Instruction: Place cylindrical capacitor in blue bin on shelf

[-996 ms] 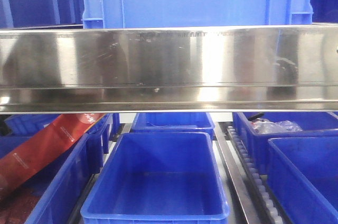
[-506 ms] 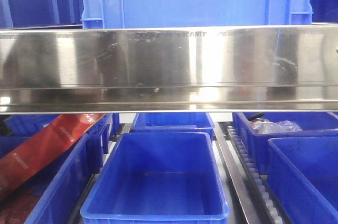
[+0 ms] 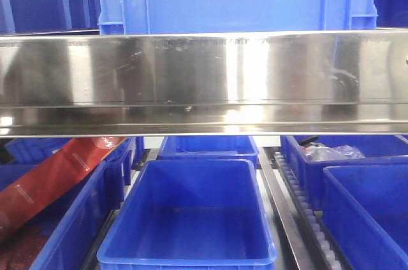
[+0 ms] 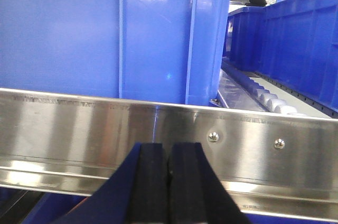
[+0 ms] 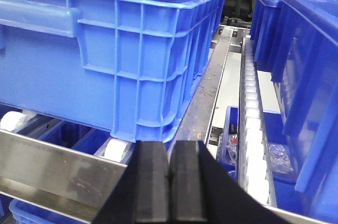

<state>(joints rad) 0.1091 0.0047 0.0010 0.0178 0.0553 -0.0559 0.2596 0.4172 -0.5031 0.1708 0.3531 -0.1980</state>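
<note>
Facing the shelf (image 4: pixel 79 129), both claws (image 4: pixel 169 182) (image 5: pixel 169 182) pressed closed, empty.

faint engraving on shelf beam (image 3: pixel 204 72), red packet's (image 3: pixel 51 177) print, both illegible

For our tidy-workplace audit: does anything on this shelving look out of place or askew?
Yes. In the front view, a long red printed package lies tilted across the blue plastic bins at lower left, its upper end resting on a bin rim rather than lying flat inside one. The centre blue bin sits square and looks empty.
</note>
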